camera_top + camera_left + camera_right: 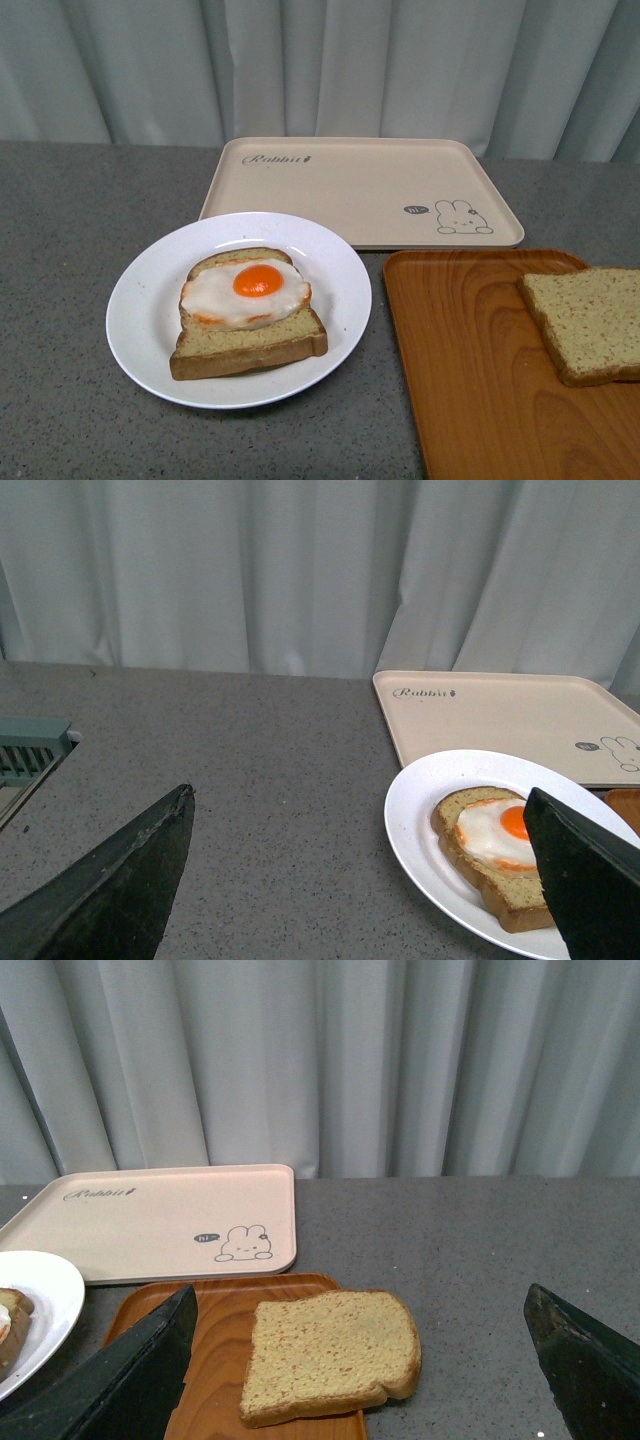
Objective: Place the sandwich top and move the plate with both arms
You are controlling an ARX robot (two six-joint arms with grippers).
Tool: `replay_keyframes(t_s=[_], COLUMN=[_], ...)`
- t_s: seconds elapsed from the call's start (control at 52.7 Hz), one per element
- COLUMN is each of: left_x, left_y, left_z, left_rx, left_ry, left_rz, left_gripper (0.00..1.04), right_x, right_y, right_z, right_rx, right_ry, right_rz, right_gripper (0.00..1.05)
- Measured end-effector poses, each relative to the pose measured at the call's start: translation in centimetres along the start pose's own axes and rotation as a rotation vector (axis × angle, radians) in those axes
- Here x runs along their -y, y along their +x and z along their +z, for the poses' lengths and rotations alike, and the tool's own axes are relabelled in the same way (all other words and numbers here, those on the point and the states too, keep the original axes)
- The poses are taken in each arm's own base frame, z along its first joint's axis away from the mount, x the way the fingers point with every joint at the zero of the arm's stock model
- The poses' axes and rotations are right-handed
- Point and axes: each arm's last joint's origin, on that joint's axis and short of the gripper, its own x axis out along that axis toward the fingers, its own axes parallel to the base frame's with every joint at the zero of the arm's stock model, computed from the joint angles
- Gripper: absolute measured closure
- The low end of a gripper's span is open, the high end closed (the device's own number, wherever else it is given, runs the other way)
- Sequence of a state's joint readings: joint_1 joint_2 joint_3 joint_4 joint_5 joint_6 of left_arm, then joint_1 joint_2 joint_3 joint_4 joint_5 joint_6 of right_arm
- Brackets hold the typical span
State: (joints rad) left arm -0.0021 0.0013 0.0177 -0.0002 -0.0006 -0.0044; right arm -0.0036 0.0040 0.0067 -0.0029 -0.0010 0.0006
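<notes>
A round white glossy plate [140, 330] sits on the grey speckled bench [60, 300], left of centre in the front view. On it lies a thick tan bread slice [250, 345] carrying a white fried egg with an orange yolk [255, 285]. The plain square tan-brown bread slice with darker crust [590, 320], bare on its upper face, lies flat on the orange wooden tray [470, 360] to the plate's right. That tray's edge is just beside the plate's rim. Behind both, a beige rectangular tray printed with a small rabbit [350, 185] rests on the bench, its near edge close against the plate. Pale pleated curtains [300, 60] hang behind it. Neither arm shows in the front view. The left gripper [358, 795] is over the bench with its 2 black fingers spread wide, holding nothing, the plate near one finger. The right gripper [360, 1290] is likewise spread wide and empty, with the plain slice seen between its 2 fingers. A grey-green slotted object [30, 745] sits on the bench in the left wrist view.
</notes>
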Motion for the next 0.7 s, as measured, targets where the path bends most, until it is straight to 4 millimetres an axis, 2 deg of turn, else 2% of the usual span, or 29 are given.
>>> replay_keyframes(t_s=[0.702], left_x=[0.00], left_y=[0.00], left_z=[0.00], left_rx=[0.000], left_ry=[0.000], left_rz=[0.000], left_gripper=[0.06], right_x=[0.00], right_y=[0.00], right_z=[0.00], right_rx=[0.000], right_ry=[0.000], right_rz=[0.000], right_gripper=[0.09])
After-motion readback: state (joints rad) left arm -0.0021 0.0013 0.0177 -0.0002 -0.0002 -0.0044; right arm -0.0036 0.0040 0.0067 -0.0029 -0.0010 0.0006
